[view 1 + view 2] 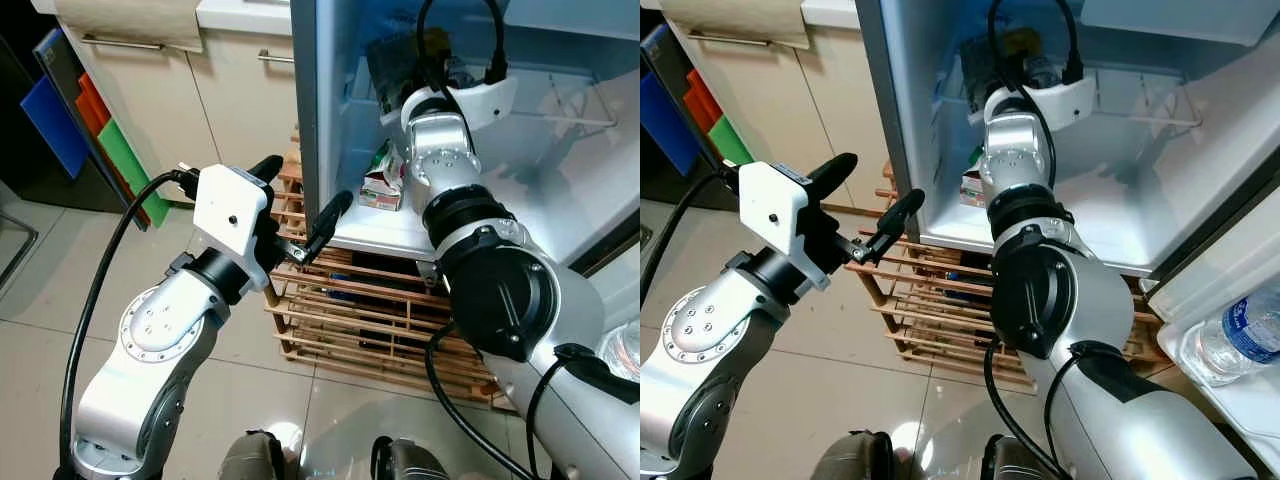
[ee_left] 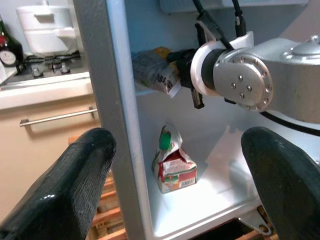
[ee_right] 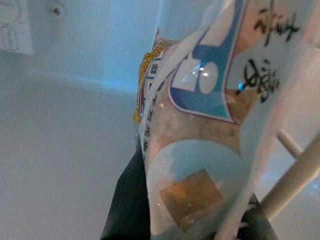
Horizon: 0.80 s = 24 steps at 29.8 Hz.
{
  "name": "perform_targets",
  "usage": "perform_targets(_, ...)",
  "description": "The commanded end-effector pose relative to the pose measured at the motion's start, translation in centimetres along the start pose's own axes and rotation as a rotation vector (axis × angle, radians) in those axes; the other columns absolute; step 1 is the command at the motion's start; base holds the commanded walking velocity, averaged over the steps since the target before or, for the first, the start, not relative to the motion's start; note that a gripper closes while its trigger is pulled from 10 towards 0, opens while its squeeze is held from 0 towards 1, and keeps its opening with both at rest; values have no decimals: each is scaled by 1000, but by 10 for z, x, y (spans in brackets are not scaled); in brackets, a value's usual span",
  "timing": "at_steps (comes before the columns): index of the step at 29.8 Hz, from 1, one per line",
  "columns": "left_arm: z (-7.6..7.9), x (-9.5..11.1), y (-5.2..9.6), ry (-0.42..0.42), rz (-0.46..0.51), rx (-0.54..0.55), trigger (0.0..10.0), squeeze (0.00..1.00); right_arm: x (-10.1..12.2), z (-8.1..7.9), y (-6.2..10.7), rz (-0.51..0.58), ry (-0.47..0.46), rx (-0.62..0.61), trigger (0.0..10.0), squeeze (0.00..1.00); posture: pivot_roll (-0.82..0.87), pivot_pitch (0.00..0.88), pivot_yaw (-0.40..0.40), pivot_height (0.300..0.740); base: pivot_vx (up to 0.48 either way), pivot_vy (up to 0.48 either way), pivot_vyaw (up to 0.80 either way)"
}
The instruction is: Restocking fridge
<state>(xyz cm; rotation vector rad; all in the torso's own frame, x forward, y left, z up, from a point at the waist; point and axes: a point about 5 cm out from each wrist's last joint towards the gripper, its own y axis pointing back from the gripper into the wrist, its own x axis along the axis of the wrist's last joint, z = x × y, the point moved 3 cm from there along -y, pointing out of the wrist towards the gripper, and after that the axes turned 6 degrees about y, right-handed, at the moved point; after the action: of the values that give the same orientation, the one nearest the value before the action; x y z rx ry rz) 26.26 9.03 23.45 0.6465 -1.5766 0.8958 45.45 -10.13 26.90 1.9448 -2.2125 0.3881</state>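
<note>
Nearest the camera, on the left, the left gripper [image 1: 300, 215] hangs in front of the fridge [image 1: 310, 120] edge with its two black fingers [image 2: 75, 185] spread wide and nothing between them. Behind it stand beige cabinets [image 1: 160, 90] and, low against the fridge, a wooden slat rack [image 1: 350, 310] on the tiled floor. Inside the fridge, a small red-and-white carton [image 2: 174, 165] with a green cap stands upright, somewhat crumpled, on the lower white shelf [image 1: 385, 232] near its left wall. Farther right, the right gripper [image 2: 182, 67] reaches into the fridge and is clamped on a plastic snack bag [image 3: 210, 125], glossy, printed in blue, orange and white; its full shape is cut off and the print is unreadable. At far right, a clear water bottle [image 1: 1240, 335] lies in the door shelf.
</note>
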Motion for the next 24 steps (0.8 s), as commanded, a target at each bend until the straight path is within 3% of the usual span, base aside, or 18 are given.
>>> perform_targets(1,5,4,2,-3,11,-12,10000,0,-2,-1,0,-8,-33,-30,0,0,174,231,34,740,0,0,0)
perform_targets(9,7,3,2,3,1,-20,10000,0,4,-7,-2,18,-128,-66,0,0,192,222,30,740,0,0,0)
perform_targets(12,8,3,1,2,0,-19,10000,0,2,-10,-2,9,-115,-60,0,0,196,219,29,740,0,0,0)
perform_targets(13,7,3,1,1,-1,-19,10000,0,1,-11,-2,-2,-88,-65,3686,0,196,219,28,740,0,0,0)
perform_targets(14,7,3,1,1,-1,-18,10000,0,0,-10,-2,-9,-71,-71,3686,0,197,220,26,740,0,0,0)
perform_targets(15,7,3,1,-1,-1,-16,10000,0,-1,-9,-2,-13,-44,-74,10000,1000,197,219,25,740,0,0,0)
perform_targets(20,7,3,1,-5,0,-12,10000,0,-1,-5,-1,-7,-22,-88,10000,1000,194,220,21,740,0,0,0)
perform_targets(24,6,2,1,-5,-2,-11,10000,0,-1,-22,-2,7,64,-45,10000,1000,182,219,17,740,0,0,0)
